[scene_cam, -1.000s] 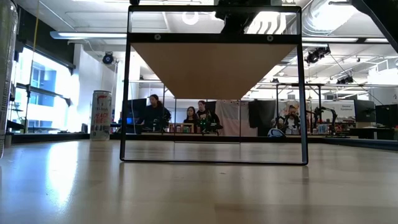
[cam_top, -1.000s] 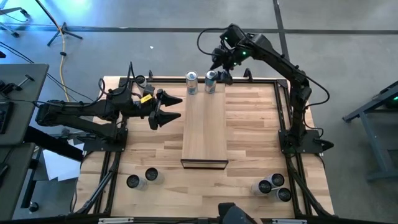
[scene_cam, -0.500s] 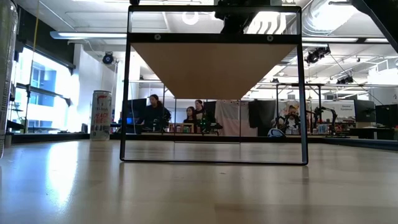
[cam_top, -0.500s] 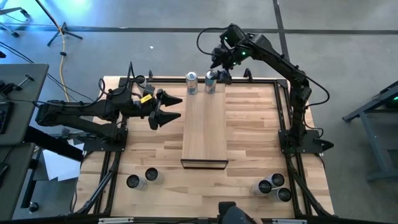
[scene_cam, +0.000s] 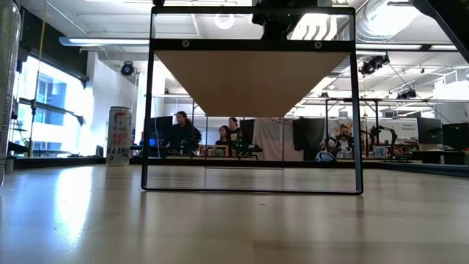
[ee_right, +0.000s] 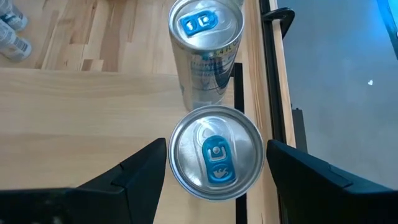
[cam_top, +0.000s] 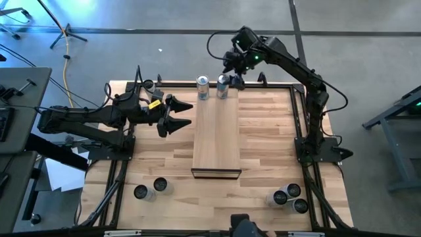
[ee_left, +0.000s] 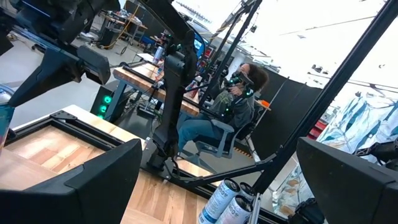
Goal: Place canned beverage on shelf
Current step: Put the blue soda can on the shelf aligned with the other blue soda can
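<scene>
The right gripper (cam_top: 225, 78) hangs over the far end of the shelf (cam_top: 217, 141), straddling a can (ee_right: 216, 152) that stands upright there. In the right wrist view its two dark fingers (ee_right: 140, 171) sit either side of the can's lid with a sliver of gap on each side, so the jaws look part-open and loose around the can, not clamped on it. A second can (ee_right: 206, 46) stands just beside it on the same end of the shelf.

The left gripper (cam_top: 176, 114) waits over the bench (cam_top: 263, 145) just beside the shelf's left edge, jaws spread wide and holding nothing.

This reads as the release step: the can appears set down, and the placing is nearly done. The next move calls for a straight lift clear of the lid without brushing either can, since the neighbour is close enough to be knocked. More cans stand near the bench's front corners, a pair on the left (cam_top: 150, 188) and a cluster on the right (cam_top: 288, 196), so further pickups probably follow.
</scene>
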Robot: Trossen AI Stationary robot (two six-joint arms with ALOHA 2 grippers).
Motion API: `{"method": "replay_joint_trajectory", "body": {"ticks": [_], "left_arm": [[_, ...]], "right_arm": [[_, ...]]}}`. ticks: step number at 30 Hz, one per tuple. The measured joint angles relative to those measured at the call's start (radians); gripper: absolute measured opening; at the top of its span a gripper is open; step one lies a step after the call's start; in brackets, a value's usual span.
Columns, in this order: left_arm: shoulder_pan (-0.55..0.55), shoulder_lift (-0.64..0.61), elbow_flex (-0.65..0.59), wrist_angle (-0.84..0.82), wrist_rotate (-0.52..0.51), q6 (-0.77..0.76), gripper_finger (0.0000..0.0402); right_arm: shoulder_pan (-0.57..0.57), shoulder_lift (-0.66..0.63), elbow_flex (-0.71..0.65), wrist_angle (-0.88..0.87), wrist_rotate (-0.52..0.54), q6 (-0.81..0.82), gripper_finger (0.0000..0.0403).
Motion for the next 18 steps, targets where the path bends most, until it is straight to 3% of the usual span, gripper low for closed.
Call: {"method": "replay_joint_trajectory", "body": {"ticks": [18], "left_arm": [[0.0,0.0,0.0,0.0,0.0,0.0,0.04]], "right_arm": [[0.006,0.016,0.0,-0.019,-0.001,0.102,0.0264]]}}
